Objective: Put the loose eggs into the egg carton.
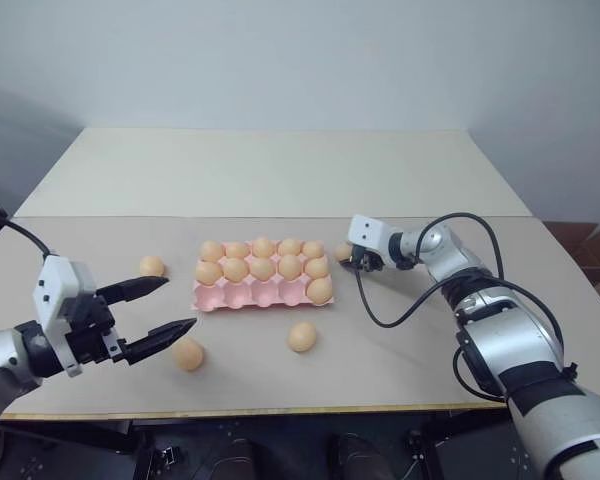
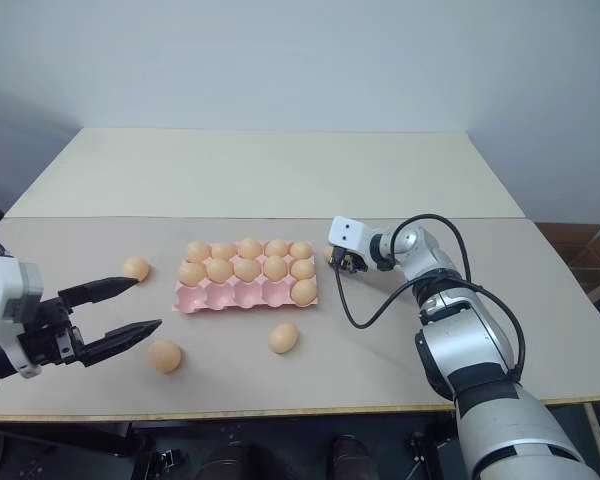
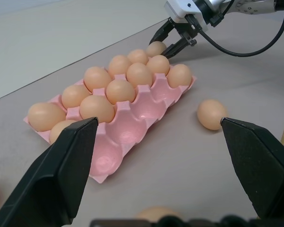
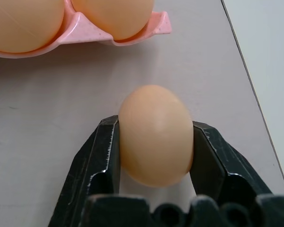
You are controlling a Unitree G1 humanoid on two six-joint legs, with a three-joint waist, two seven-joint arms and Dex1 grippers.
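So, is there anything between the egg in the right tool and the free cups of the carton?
The right tool holds an egg beside the egg carton. The four free cups are in the front row; the corner egg stands nearest the path.

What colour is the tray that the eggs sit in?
Pale pink. The egg carton shows best in the left wrist view, with its near cups bare.

Pale tabletops (image 1: pixel 280 170) against a plain light wall (image 1: pixel 300 60)
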